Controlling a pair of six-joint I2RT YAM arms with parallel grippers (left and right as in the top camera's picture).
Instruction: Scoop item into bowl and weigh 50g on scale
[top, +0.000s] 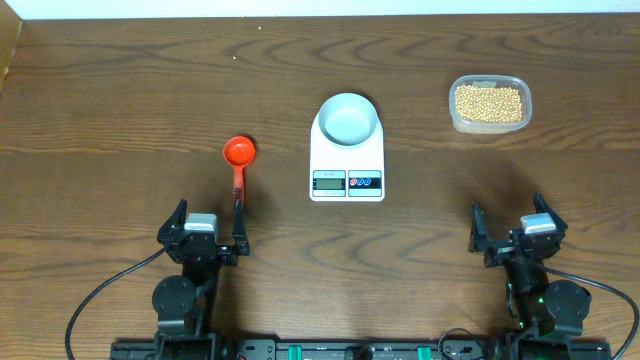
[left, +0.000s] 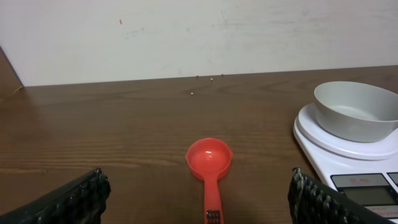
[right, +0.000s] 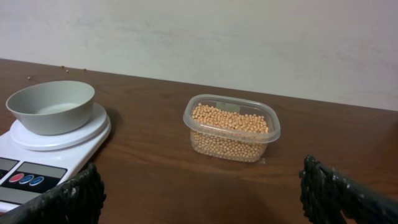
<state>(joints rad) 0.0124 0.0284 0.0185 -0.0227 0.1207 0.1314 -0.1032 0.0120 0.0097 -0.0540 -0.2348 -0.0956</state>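
Left claw (top: 208, 222) and right claw (top: 510, 218) gape empty; loose beans (top: 488, 102) roll, so take the light scoop (top: 239, 152) by its handle

Overhead straight down on table (top: 120, 100), wrist views low, seemingly level, facing back wall (left: 186, 37), both sharing scale (right: 68, 155) and bowl (right: 53, 106).

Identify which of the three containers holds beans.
The clear plastic tub, right of the scale; the grey bowl and red scoop are empty.
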